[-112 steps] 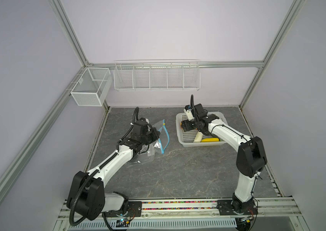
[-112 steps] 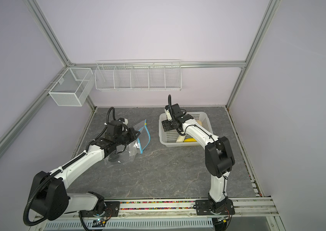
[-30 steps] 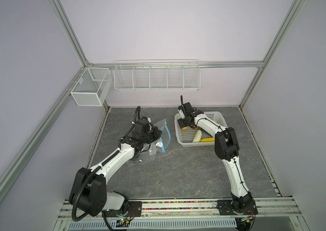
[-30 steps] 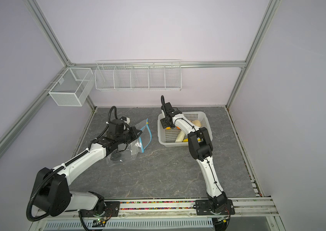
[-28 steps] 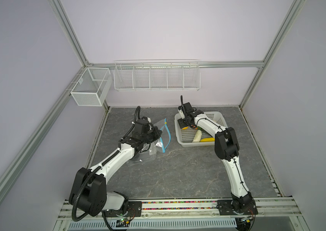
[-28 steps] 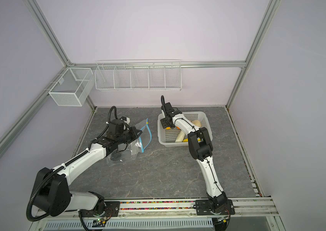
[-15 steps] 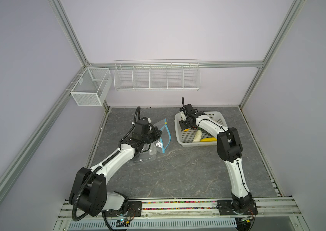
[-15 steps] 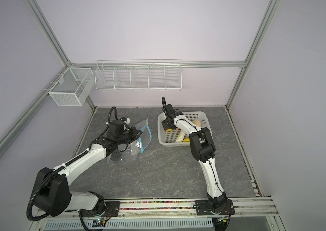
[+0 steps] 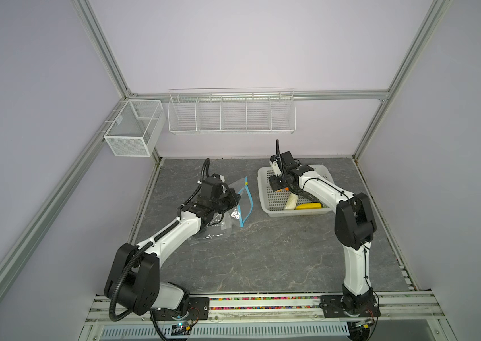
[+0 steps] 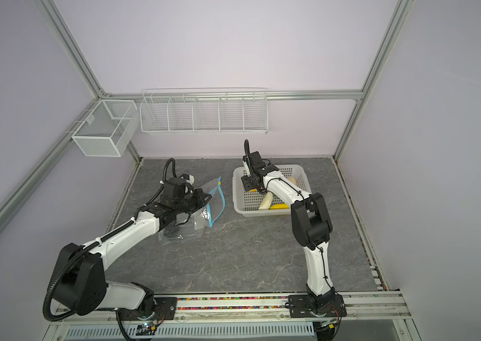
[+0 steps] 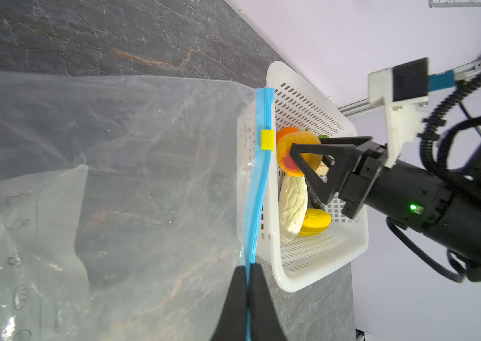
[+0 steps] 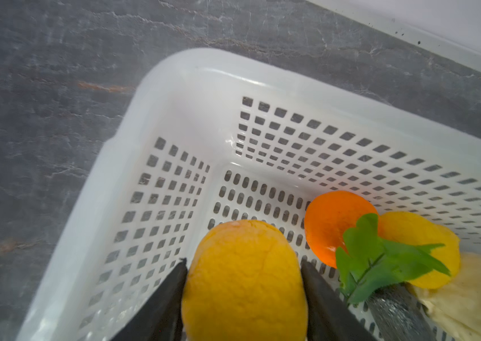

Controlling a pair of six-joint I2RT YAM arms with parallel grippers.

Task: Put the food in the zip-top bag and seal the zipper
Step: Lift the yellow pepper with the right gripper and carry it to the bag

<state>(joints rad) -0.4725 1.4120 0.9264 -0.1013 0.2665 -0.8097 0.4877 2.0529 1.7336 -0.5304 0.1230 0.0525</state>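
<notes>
The clear zip-top bag (image 9: pixel 240 192) (image 10: pixel 214 189) (image 11: pixel 144 147) lies left of the white basket (image 9: pixel 262 189) (image 10: pixel 237 192) (image 12: pixel 174 88). My left gripper (image 9: pixel 234 196) (image 10: pixel 205 198) (image 11: pixel 248 265) is shut on its blue zipper (image 11: pixel 258 192). The yellow slider (image 11: pixel 267 140) sits further along the strip. My right gripper (image 9: pixel 276 184) (image 10: pixel 246 184) (image 12: pixel 243 262) reaches into the basket's left end, shut on the yellow-red peach (image 12: pixel 243 280) (image 11: pixel 283 159). More food lies in the basket: an orange (image 12: pixel 330 221), a leafy-green piece (image 12: pixel 381 257), a white oblong (image 11: pixel 292 206) and a yellow piece (image 11: pixel 314 221).
A long white wire rack (image 9: pixel 230 112) hangs on the back wall. A mesh box (image 9: pixel 132 130) hangs at the back left corner. Aluminium frame posts edge the grey stone-patterned floor (image 9: pixel 262 251). The arms' base rail (image 9: pixel 248 304) runs along the front.
The right arm's elbow has swung out to the right while its gripper stays in the basket's left end, jaws drawn in slightly on the peach. The left arm and bag have kept still.
</notes>
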